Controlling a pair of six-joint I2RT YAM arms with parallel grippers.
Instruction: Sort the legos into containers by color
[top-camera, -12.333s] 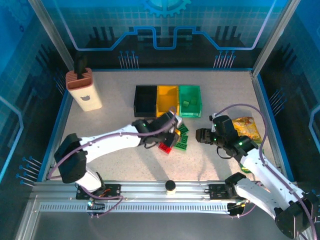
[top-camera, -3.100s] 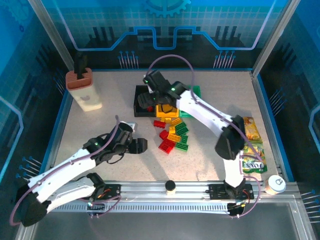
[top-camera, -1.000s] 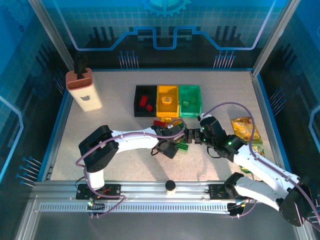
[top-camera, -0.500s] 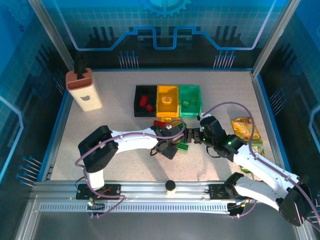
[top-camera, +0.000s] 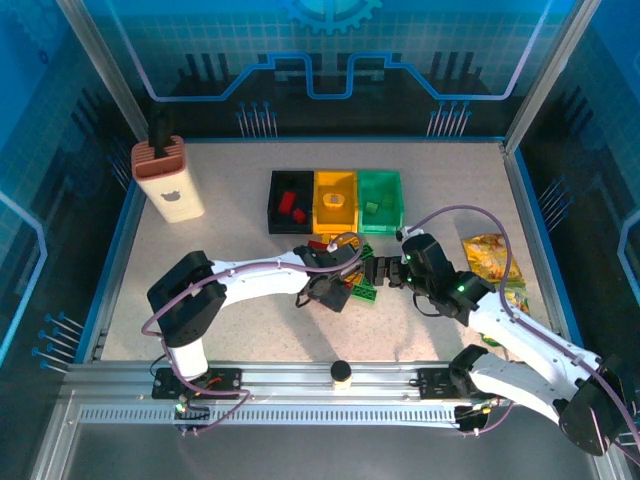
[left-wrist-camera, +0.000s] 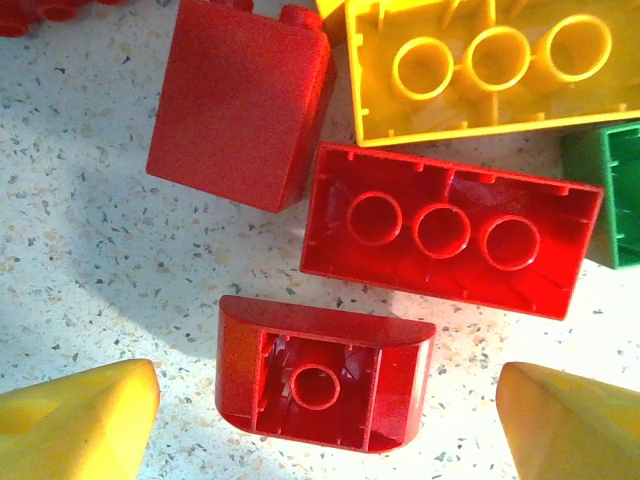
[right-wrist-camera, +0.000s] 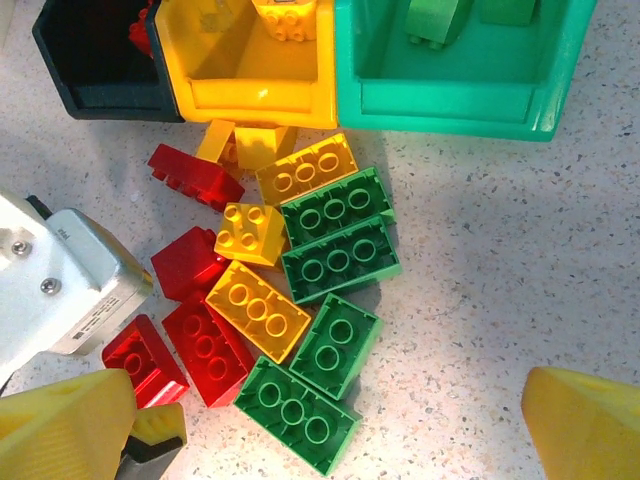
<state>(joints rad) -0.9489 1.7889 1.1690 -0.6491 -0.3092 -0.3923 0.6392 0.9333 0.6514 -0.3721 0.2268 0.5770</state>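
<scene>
The legos lie in a loose pile (top-camera: 352, 272) just in front of the containers: the black bin (top-camera: 275, 190), the yellow bin (top-camera: 335, 212) and the green bin (top-camera: 385, 190). Each bin holds pieces of its own colour, red in the black one. My left gripper (left-wrist-camera: 325, 432) is open low over the pile's near-left edge, its yellow fingertips (left-wrist-camera: 75, 420) either side of a small upturned red brick (left-wrist-camera: 325, 385) without touching it. A long red brick (left-wrist-camera: 450, 230) lies just beyond. My right gripper (right-wrist-camera: 325, 430) hangs open and empty above the green bricks (right-wrist-camera: 295, 415) on the pile's right.
A tall beige holder (top-camera: 167, 180) stands at the back left. Snack packets (top-camera: 492, 255) lie at the right, by the right arm. A small round cap (top-camera: 342, 374) sits on the front rail. The left gripper's white body (right-wrist-camera: 60, 280) crowds the pile's left side.
My left gripper's jaws have opened wider, and the left arm's elbow has swung a little to the left. The right arm has stayed nearly still.
</scene>
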